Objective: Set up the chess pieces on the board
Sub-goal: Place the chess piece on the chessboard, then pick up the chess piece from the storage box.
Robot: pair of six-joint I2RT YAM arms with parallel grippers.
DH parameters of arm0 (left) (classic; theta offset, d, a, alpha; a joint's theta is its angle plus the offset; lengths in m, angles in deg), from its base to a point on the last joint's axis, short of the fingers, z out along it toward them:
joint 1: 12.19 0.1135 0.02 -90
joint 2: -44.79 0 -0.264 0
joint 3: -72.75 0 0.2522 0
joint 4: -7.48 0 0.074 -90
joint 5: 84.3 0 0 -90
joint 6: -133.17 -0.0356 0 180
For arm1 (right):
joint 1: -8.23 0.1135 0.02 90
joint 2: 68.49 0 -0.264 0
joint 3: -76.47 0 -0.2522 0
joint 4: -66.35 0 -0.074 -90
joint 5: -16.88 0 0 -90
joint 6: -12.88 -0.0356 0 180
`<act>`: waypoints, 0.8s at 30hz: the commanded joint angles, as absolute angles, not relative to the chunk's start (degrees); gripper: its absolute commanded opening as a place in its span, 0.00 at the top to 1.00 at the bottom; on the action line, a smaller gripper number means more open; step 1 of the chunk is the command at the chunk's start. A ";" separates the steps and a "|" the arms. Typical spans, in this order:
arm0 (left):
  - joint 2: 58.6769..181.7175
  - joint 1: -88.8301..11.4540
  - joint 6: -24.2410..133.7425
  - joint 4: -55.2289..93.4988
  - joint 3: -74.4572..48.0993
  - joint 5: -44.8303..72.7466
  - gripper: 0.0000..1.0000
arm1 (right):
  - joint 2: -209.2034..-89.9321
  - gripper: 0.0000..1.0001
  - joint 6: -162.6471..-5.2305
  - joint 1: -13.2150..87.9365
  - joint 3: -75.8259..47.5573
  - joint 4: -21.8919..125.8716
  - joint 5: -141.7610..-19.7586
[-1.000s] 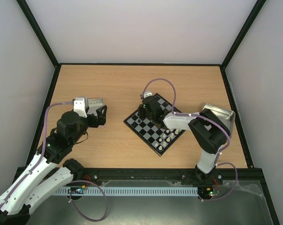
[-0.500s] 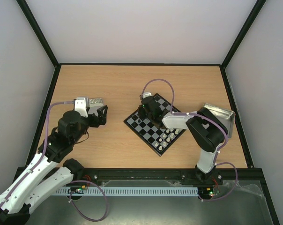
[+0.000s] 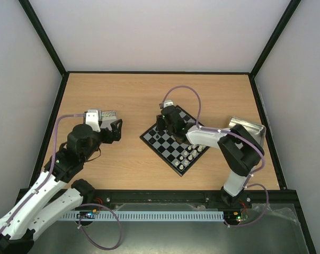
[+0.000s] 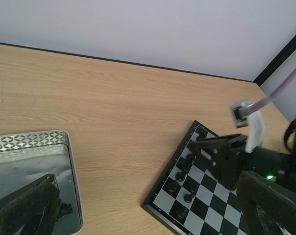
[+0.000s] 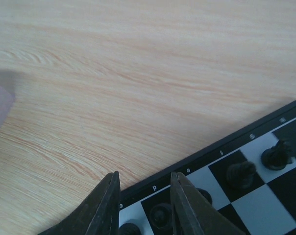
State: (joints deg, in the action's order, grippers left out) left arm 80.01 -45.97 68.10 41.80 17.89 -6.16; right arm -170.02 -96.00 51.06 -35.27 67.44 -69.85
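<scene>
Two fingers of the right hand point(image 5: 144, 196) have just parted, leaving a black piece point(image 5: 160, 214) standing loose between them on the board point(image 3: 161, 142), in its far edge row. That looks like one placement finished, with more pieces still to fetch. Left of the board, the left hand point(image 3: 111, 130) hangs wide open over a metal tray point(image 4: 35, 142). The right arm covers several squares, and at least one dark piece lies in the tray.
</scene>
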 commanded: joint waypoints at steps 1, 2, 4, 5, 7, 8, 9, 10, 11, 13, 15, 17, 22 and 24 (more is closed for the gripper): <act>82.28 -45.85 67.76 42.37 16.95 -6.83 0.01 | -161.75 0.69 -100.49 51.25 -33.19 63.80 -68.31; 83.29 -45.78 68.21 43.21 16.48 -7.35 0.01 | -160.32 0.67 -101.44 51.29 -33.30 63.12 -67.70; 85.76 -45.76 69.66 44.51 15.69 -9.26 0.01 | -157.34 0.63 -103.14 51.17 -33.97 61.97 -66.57; 87.12 -45.56 70.03 44.82 15.44 -9.33 0.01 | -156.14 0.62 -103.99 51.12 -34.32 61.42 -66.08; 90.16 -44.87 71.50 44.83 15.13 -9.70 0.01 | -154.13 0.59 -105.38 51.05 -35.24 60.53 -65.64; 91.80 -43.65 72.49 44.79 14.99 -9.61 0.01 | -153.31 0.59 -105.88 50.99 -35.65 59.93 -65.65; 93.43 -42.39 73.47 44.80 14.73 -9.06 0.01 | -152.60 0.58 -106.35 50.95 -36.04 59.44 -65.77; 95.37 -40.87 74.60 45.10 14.32 -8.50 0.02 | -152.02 0.58 -106.84 50.95 -36.45 59.03 -65.98; 97.37 -38.64 76.14 45.77 13.69 -7.82 0.05 | -151.43 0.58 -107.17 50.90 -36.99 58.77 -66.33; 101.99 -33.20 78.84 47.40 12.26 -4.89 0.13 | -150.27 0.58 -107.56 50.86 -38.35 58.85 -67.14; 106.42 -28.08 80.61 48.29 11.11 -2.83 0.21 | -149.35 0.58 -108.13 50.84 -40.10 59.89 -67.53; 110.43 -24.01 81.73 47.83 10.46 -2.21 0.30 | -148.66 0.59 -108.92 50.78 -41.88 61.29 -67.80; 120.70 -18.46 85.55 42.33 9.59 -3.38 0.46 | -148.21 0.62 -109.08 50.76 -43.93 63.05 -71.72; 125.75 -17.29 87.17 39.78 8.86 -4.83 0.52 | -147.69 0.63 -108.75 50.69 -44.83 63.62 -72.33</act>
